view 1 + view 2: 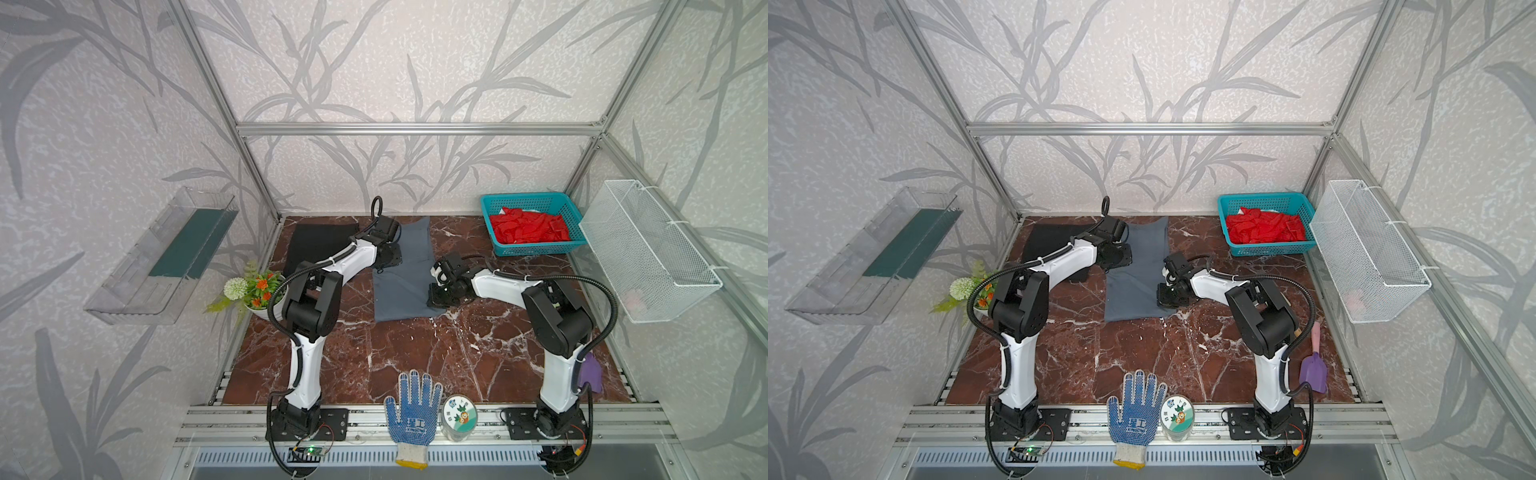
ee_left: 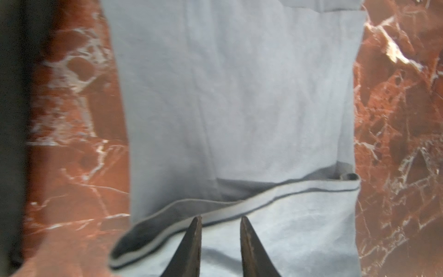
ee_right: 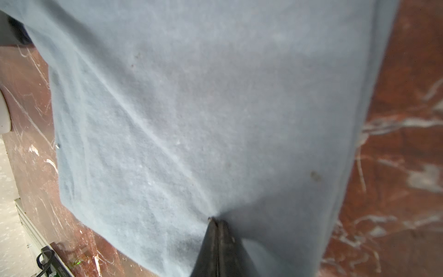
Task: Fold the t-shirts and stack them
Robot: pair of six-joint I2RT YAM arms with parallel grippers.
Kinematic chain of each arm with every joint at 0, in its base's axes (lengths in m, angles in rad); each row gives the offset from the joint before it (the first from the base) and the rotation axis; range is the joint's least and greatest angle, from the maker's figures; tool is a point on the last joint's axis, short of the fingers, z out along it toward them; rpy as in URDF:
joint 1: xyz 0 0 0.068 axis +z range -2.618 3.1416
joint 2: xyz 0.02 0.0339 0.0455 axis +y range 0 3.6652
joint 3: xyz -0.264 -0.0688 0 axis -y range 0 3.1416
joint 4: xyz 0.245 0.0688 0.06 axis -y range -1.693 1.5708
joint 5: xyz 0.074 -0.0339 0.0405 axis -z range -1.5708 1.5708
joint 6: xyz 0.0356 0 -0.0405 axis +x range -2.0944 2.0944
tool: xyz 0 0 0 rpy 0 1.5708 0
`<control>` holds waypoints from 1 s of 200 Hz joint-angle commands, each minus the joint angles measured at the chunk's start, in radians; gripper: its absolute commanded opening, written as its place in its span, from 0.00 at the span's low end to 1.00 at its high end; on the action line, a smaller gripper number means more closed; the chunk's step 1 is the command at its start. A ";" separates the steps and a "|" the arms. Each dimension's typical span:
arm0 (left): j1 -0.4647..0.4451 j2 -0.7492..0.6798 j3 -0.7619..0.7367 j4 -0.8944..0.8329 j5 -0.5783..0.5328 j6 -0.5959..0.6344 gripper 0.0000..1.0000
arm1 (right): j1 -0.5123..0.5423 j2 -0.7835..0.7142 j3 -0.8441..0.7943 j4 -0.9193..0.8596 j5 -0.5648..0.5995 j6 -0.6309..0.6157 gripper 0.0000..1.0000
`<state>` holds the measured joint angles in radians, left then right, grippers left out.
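Grey t-shirt point(image 1: 401, 291) lies flat on the marble table point(image 1: 415, 357), folded into a long strip that runs from mid-table towards the back edge. Black t-shirt point(image 1: 316, 243) is seen folded at the back left, with bare marble between it and the grey one.

Right gripper point(image 3: 217, 219) is set at the strip's right edge, towards its near end. Its jaws are pressed together on a pinch of grey cloth, and creases radiate from the tips.

Left gripper point(image 2: 220, 217) is placed at the strip's left edge, farther back. Its fingers point(image 2: 191, 239) are held apart over a stitched edge band of the same shirt. Whether they touch the cloth cannot be told.
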<state>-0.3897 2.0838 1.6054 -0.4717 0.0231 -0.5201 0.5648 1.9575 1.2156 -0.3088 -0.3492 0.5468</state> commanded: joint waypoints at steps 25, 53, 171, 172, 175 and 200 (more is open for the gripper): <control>0.010 -0.136 -0.182 0.071 0.025 0.013 0.26 | 0.002 -0.034 0.142 -0.115 0.028 -0.050 0.08; 0.032 -0.150 -0.231 0.104 0.029 0.001 0.26 | -0.006 0.038 0.274 -0.150 0.030 -0.079 0.08; 0.096 0.052 -0.142 0.151 0.084 -0.029 0.26 | -0.119 0.370 0.468 -0.014 0.011 -0.015 0.08; 0.096 0.053 -0.144 0.150 0.083 -0.029 0.26 | -0.120 0.369 0.466 -0.015 0.012 -0.015 0.08; 0.097 0.052 -0.147 0.151 0.078 -0.031 0.26 | -0.121 0.367 0.460 -0.017 0.014 -0.012 0.08; 0.109 0.038 -0.178 0.152 0.047 -0.029 0.26 | -0.129 0.330 0.410 -0.026 0.038 -0.016 0.08</control>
<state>-0.2924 2.1136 1.4673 -0.3058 0.1017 -0.5419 0.4450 2.2932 1.6772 -0.2913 -0.3683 0.5236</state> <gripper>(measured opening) 0.259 0.079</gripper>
